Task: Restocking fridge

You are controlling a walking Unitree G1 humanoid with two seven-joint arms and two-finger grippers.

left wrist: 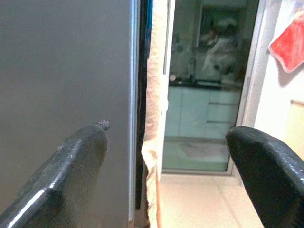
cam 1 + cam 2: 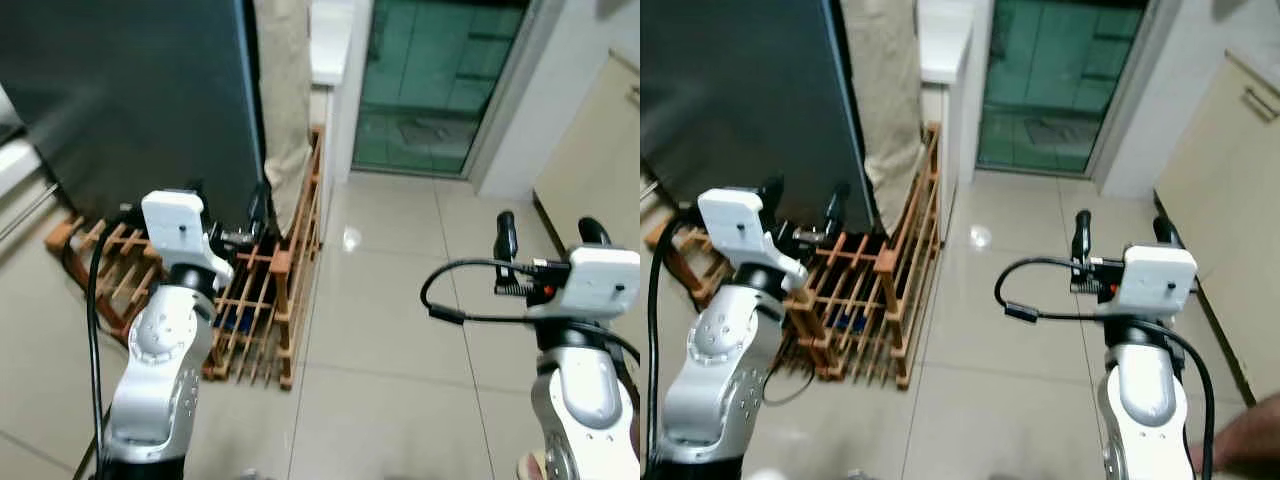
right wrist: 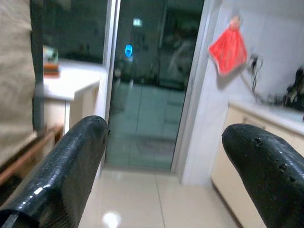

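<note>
Left gripper [image 2: 228, 210] spread near one dark fridge [image 2: 130, 100], right gripper [image 2: 550, 232] spread, one wooden rack [image 2: 265, 300] below

The tall dark grey fridge [image 2: 130, 100] stands upright at the robot's front left — its flat, matte door is shut. A wooden lattice rack [image 2: 250, 300] sits on the tiled floor touching its base, and a beige cloth [image 2: 283, 90] hangs just beside its right edge.
</note>
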